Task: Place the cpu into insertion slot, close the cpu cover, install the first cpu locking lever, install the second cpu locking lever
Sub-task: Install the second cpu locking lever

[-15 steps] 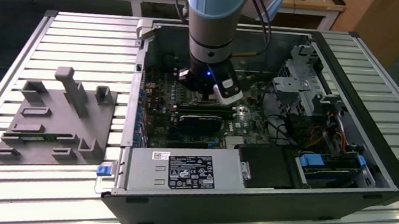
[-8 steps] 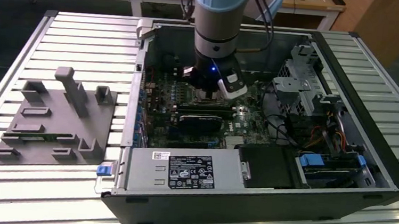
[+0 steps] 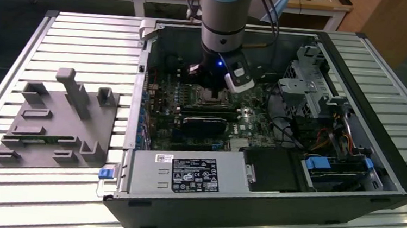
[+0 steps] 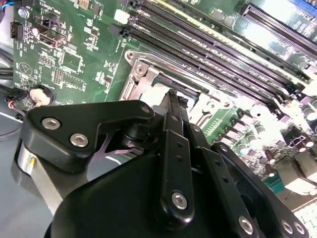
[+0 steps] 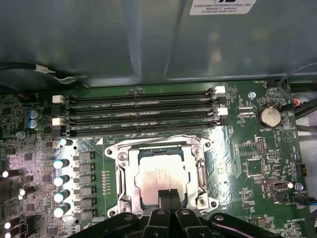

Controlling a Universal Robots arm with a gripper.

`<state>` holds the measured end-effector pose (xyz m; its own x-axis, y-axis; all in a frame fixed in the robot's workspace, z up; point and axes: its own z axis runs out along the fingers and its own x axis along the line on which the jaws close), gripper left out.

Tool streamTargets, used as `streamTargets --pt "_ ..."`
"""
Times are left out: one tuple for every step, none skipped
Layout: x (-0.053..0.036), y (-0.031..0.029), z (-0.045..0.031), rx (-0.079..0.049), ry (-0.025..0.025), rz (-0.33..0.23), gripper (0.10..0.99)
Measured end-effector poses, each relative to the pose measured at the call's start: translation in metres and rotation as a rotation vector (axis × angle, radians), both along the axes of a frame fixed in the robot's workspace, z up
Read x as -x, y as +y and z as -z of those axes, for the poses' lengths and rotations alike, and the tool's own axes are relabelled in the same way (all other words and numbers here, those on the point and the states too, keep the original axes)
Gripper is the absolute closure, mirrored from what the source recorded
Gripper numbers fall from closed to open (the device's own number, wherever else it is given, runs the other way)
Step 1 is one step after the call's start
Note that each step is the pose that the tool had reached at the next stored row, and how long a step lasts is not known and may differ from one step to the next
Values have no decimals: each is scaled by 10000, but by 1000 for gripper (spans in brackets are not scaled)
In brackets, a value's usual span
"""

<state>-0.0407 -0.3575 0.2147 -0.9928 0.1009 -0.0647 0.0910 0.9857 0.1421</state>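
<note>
The cpu point(image 5: 157, 174) lies flat in the insertion slot point(image 5: 118, 166), its pale metallic face up. The cpu cover point(image 5: 158, 145), a silvery frame, lies around it. My gripper point(image 5: 169, 194) is shut with its two black fingertips pressed together, right at the edge of the cpu's face; I see nothing between them. In the second wrist view the gripper point(image 4: 172, 95) points down at the slot's metal rim point(image 4: 141, 69). In the exterior view the gripper point(image 3: 211, 90) is deep in the open computer case, over the slot point(image 3: 213, 98). I cannot tell how the locking levers stand.
Long black memory slots point(image 5: 138, 111) run beside the socket, with a coin battery point(image 5: 270, 116) and a row of capacitors point(image 5: 62, 178) nearby. A black card point(image 3: 206, 124), the power supply point(image 3: 184, 175) and drive cage point(image 3: 308, 84) crowd the case. A grey fixture point(image 3: 57, 124) lies at the exterior view's left.
</note>
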Motion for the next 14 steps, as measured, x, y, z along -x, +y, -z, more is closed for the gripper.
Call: streamTargets --pt "-5 16 0 67 6 0 980" --pt "-8 28 -1 112 10 0 980" --pt "-10 38 0 139 13 0 980" --pt "-10 46 0 148 14 0 980" --pt "-10 50 0 149 13 0 980" --pt "-10 54 0 151 13 0 980" --pt "-10 61 0 150 13 0 980" --pt "-10 70 0 151 13 0 980" --pt "-10 81 0 150 13 0 980" --pt "-10 93 0 150 13 0 980" --pt "-10 107 0 150 13 0 980" --pt "-10 120 0 150 13 0 980" --pt "-10 130 0 151 13 0 980" --pt "-10 136 0 151 14 0 980"
